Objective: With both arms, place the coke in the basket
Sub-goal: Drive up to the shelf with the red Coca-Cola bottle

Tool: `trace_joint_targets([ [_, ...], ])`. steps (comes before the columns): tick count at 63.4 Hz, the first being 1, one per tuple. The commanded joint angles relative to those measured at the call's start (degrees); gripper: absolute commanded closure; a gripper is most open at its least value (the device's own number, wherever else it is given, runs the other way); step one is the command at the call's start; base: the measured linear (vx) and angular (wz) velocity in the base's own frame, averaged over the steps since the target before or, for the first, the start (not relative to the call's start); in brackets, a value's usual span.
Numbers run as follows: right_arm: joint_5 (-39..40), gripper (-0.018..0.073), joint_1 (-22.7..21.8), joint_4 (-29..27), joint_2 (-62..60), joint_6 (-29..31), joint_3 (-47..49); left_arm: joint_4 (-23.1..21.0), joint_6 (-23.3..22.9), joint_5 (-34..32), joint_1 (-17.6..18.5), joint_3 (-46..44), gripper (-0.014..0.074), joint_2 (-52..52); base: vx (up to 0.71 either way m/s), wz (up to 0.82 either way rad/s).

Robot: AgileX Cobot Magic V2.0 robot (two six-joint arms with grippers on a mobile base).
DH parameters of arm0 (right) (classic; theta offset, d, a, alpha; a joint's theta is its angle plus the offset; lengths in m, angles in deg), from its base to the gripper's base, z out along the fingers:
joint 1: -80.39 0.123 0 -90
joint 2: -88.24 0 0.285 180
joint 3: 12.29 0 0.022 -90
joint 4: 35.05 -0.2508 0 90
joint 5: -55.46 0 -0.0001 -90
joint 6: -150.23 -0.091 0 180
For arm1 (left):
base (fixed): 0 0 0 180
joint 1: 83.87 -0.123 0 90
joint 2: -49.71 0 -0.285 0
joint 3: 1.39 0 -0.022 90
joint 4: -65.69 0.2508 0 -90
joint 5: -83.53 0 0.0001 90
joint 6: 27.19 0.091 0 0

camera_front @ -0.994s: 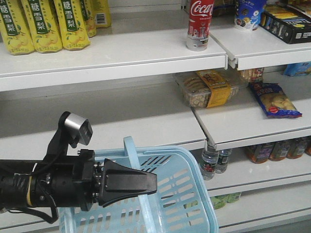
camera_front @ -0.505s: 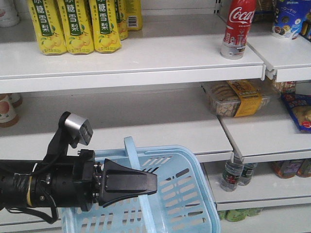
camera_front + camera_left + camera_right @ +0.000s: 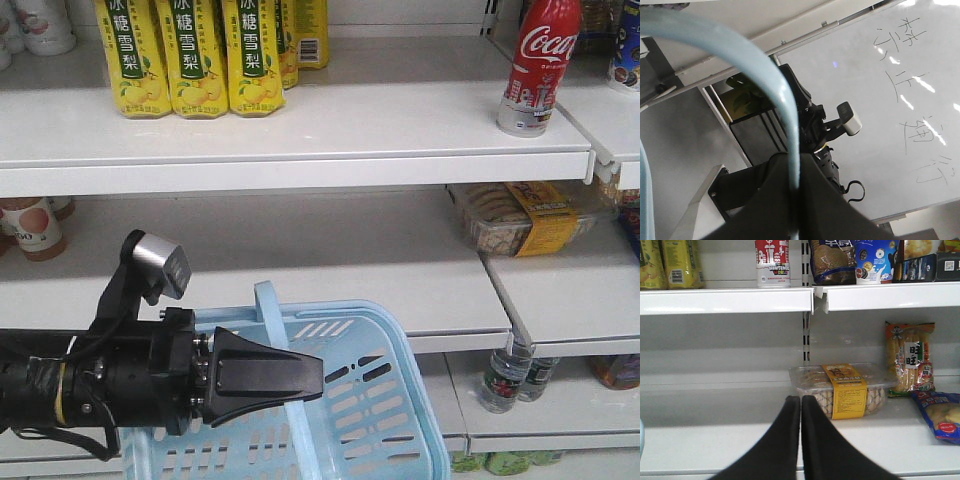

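Left tool [image 3: 315, 377]: clamped on the handle [image 3: 785, 100], so we carry the basket [image 3: 395, 405] slung beneath it.
Right tool [image 3: 800, 401]: tips pressed together, empty, free to fetch.
Coke [image 3: 772, 262]: upright on the shelf [image 3: 725, 300], above the right tool, slightly left.

Bright, even shop light fills your front view; both wrist views go soft up close.
Light falls from above: the upper shelf [image 3: 300, 130] shines white and shades the bay beneath it. On your left wrist view, glare spots streak the whiteboard [image 3: 880, 100], and the basket [image 3: 785, 100] hoop blurs close to the lens. The right pincer [image 3: 800, 401] reads as a black, unfocused silhouette.
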State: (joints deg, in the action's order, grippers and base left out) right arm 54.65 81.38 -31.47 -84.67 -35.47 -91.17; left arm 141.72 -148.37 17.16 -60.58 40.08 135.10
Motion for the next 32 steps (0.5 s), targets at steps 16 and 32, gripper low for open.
trace_joint_targets([
  [16,4.38,0.0564,-0.14,0.58,-0.84,0.1,-0.8,-4.44,-0.05,-12.56,0.43,-1.42,0.0603,-1.77,0.03,0.04],
  [32,4.46,0.0564,-0.14,0.58,-0.84,0.1,-0.8,-4.44,-0.05,-12.56,0.43,-1.42,0.0603,-1.77,0.02,0.01],
])
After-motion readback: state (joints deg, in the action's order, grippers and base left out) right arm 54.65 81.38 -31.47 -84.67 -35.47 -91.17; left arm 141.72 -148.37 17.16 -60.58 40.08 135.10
